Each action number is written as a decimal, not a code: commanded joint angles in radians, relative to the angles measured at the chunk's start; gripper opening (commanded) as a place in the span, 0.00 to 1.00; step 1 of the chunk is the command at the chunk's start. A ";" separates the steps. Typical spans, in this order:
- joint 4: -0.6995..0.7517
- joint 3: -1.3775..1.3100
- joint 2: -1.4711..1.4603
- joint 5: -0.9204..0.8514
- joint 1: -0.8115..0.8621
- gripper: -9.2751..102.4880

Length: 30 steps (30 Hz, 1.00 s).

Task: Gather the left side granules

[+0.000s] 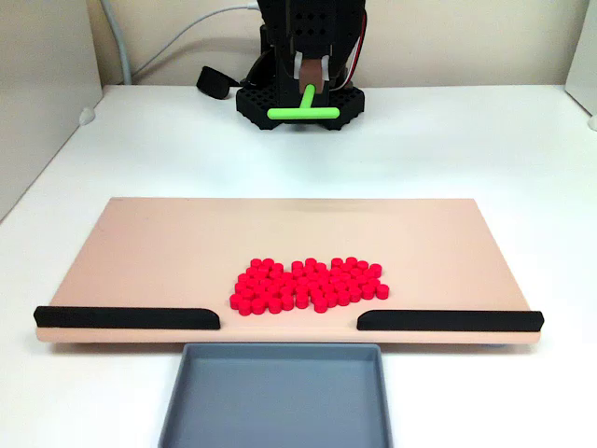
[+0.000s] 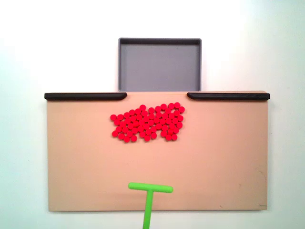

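Claw (image 1: 309, 86) first: it is sitting back at the arm's black base (image 1: 298, 110), well behind the board, and I am seeing it clamped on the stem of the green stick (image 1: 303, 110), whose crossbar is hanging level in front of the base. In a fixed view from above, the stick (image 2: 149, 195) is hovering over the board's (image 2: 86, 162) edge nearest the arm, roughly midway along it, crossbar facing the pellets.

I am finding the red pellets (image 1: 308, 285) lying in one flat patch near the board's far edge, mostly in front of the gap between the two black rails (image 1: 128, 318), with the patch's end in the overhead picture (image 2: 147, 123) reaching behind the left rail (image 2: 86, 96). The grey tray (image 2: 159, 64) is waiting just beyond that gap.

I am judging the sweep as not yet begun. To do it well, I am planning to carry the crossbar out past the pellets lying behind the rail, lower it until it is skimming the board, and draw inward slowly, keeping the bar square so nothing is slipping round its ends or rolling off.
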 commanded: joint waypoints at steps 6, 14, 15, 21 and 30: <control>0.005 -0.032 -0.003 0.187 -0.017 0.08; 0.005 -0.034 -0.003 0.307 -0.063 0.08; 0.003 -0.034 -0.005 0.328 -0.071 0.08; 0.005 -0.095 -0.060 0.488 -0.121 0.08; 0.005 -0.175 -0.193 0.781 -0.175 0.08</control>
